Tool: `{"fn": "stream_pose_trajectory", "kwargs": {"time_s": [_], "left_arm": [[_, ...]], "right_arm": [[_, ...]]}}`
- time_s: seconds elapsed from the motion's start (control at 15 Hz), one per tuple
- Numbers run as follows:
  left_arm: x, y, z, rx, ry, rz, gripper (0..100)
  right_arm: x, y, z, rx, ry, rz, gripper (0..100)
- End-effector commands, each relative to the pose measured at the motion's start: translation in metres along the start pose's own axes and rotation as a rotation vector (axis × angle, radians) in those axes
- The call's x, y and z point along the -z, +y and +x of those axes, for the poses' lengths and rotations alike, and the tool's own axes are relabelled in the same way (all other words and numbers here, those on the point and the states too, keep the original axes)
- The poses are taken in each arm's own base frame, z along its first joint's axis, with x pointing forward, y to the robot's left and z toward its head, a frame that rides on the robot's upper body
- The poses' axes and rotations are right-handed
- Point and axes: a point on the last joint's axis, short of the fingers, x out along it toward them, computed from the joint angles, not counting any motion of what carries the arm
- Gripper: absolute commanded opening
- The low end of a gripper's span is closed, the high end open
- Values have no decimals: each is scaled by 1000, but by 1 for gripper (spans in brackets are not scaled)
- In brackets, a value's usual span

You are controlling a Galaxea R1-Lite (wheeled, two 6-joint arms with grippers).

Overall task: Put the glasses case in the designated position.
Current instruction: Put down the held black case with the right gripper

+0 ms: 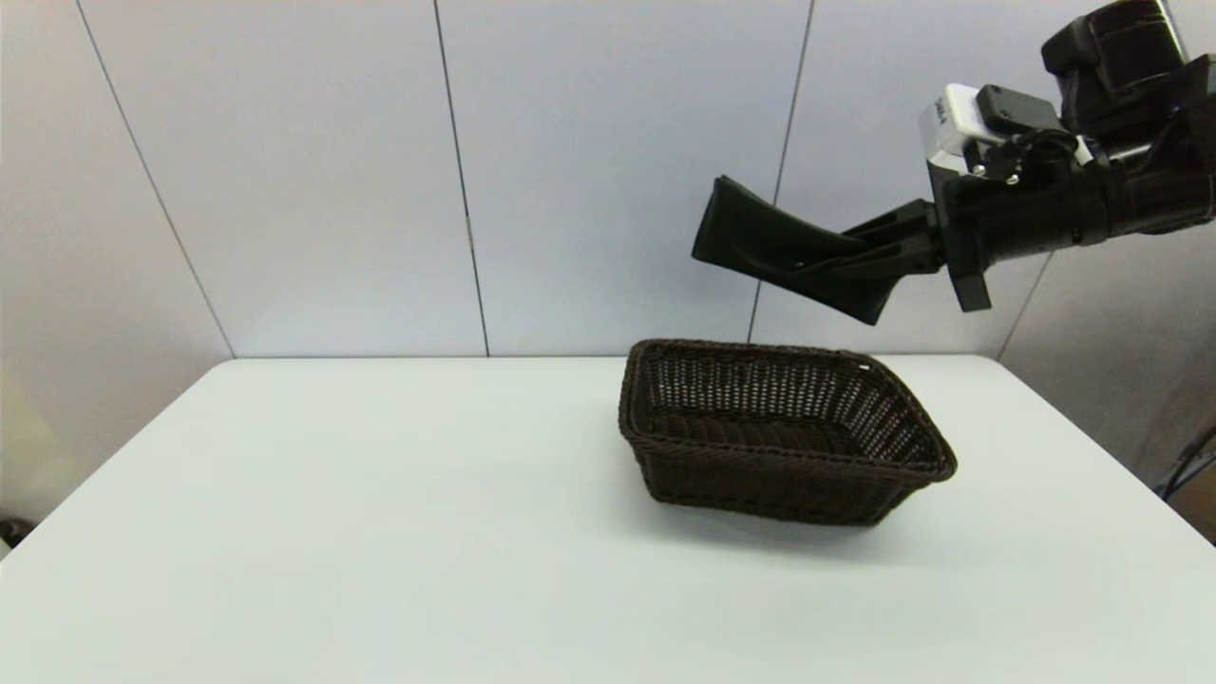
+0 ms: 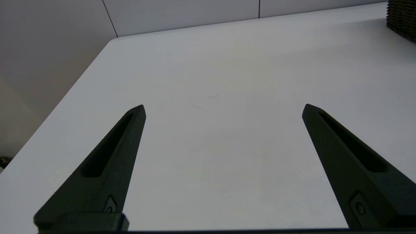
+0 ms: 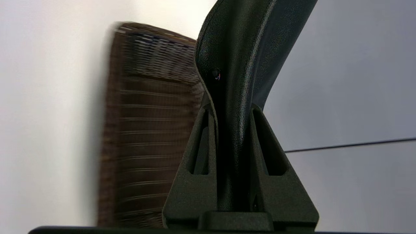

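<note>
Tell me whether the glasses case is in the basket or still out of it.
Out. The right gripper holds the glasses case in the air above the basket, fingers shut on it.

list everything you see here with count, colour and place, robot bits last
case: 1, black, held in the air above the basket's far side
basket: 1, dark brown, on the table, right of centre
table: 1, white, in front of the robot
wall: grey-white panels, behind the table
right pincer: 1, black, shut on the case, raised at upper right
left pincer: 1, black, open, low over the table's left part
</note>
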Motion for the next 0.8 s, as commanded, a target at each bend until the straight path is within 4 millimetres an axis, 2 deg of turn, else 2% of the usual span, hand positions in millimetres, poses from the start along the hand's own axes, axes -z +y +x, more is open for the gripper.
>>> {"fn": "stream_pose_trajectory", "kwargs": {"time_s": [0.07,0.53,0.8], "left_arm": [[0,0,0,-1,1,0,100],[0,0,0,1,1,0,100],[0,0,0,0,2,1,100]], "right_arm": [[36,-30,26,41,21,2,0],[78,-37,68,20,28,-8,0],[104,-35,88,-17,38,-97,0]]}}
